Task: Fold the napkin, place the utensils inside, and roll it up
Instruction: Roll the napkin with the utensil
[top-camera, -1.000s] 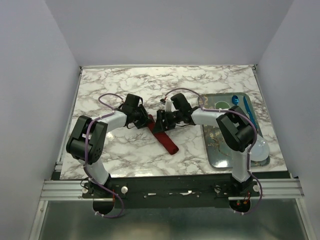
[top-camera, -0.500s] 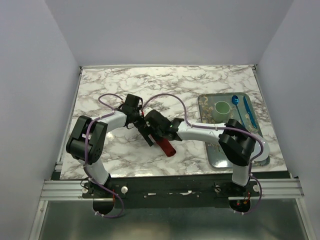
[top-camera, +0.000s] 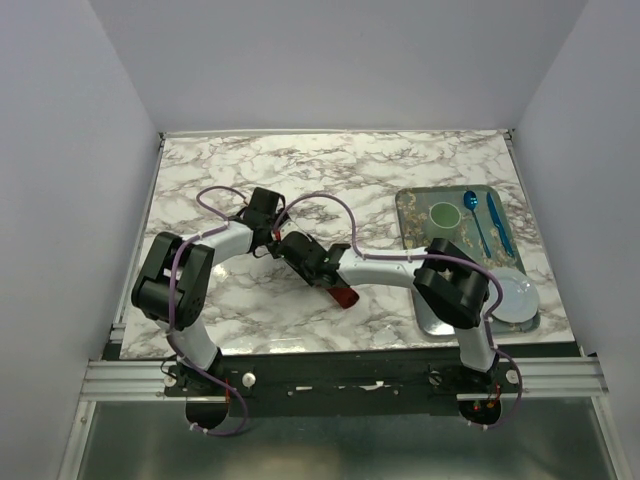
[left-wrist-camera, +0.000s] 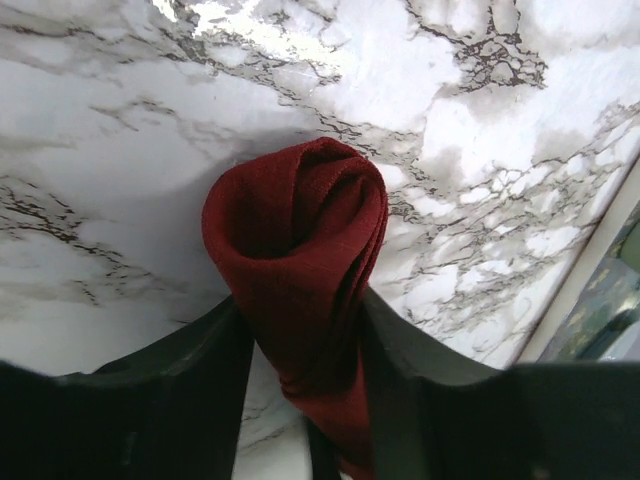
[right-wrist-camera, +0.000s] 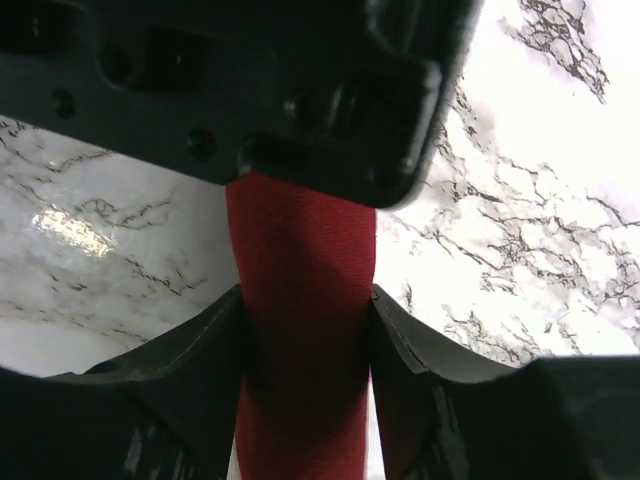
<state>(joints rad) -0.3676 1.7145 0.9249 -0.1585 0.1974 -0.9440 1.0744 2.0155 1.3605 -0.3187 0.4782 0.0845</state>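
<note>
Napkin (left-wrist-camera: 300, 240) fills the left wrist view as a dark red roll seen end-on. It is woven cloth wound into a loose spiral with a soft, shadowed hollow at the core, and its end juts just past the tips of the left fingers (left-wrist-camera: 190, 390). Those matte black fingers press in from either side, clamped on the roll.

The right wrist view shows the roll's flank instead. It appears as a smooth, round-sided red band running straight out between the right fingers (right-wrist-camera: 180, 380), which touch it on both sides and grip it. Just beyond their tips the band passes under a black housing (right-wrist-camera: 250, 90) dotted with screw holes. The overhead view shows this to be the end of the left arm, set close ahead of the right fingers.

From overhead most of the roll is hidden beneath the two arms. Only its near end shows, a short red stub lying behind the right fingers on the glossy white, grey-veined marble desk (top-camera: 400, 160). Well to the right of both sets of fingers lies a rectangular metal tray (top-camera: 415, 198). It carries a round pale green cup (top-camera: 443, 214), a blue spoon (top-camera: 471, 206) and a second slim blue utensil (top-camera: 498, 222). A round white plate (top-camera: 508, 296) sits at the tray's near corner.
</note>
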